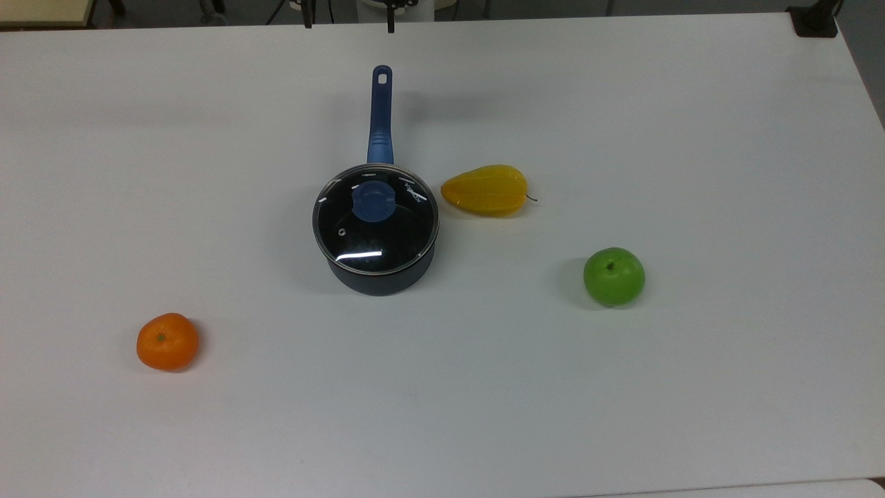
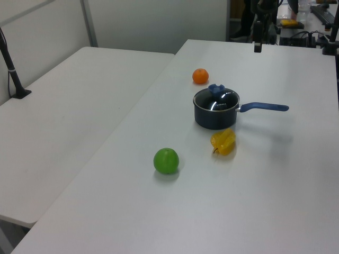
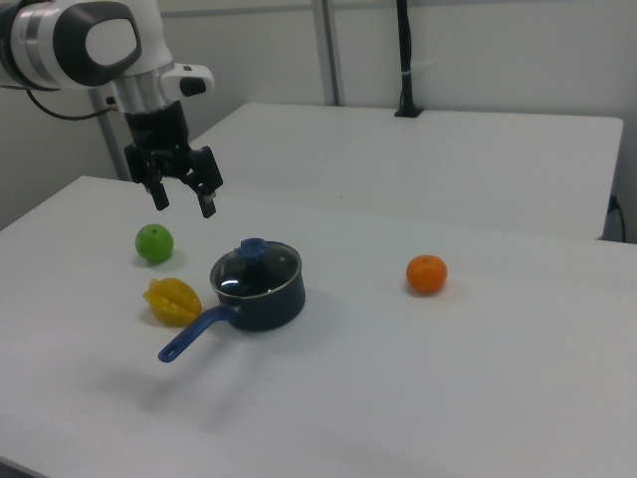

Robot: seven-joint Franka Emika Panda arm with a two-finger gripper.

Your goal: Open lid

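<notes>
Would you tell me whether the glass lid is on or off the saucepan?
On: the round glass lid with the blue knob sits flat on the dark saucepan's rim.

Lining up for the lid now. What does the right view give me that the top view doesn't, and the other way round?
Right view: the arm with the end effector, fingers open, in the air above and to the right view's left of the lid, touching nothing. Top view: the lid's steam hole and blue knob from above. Both: lid seated on the saucepan, with the orange, green apple and yellow fruit around it.
</notes>
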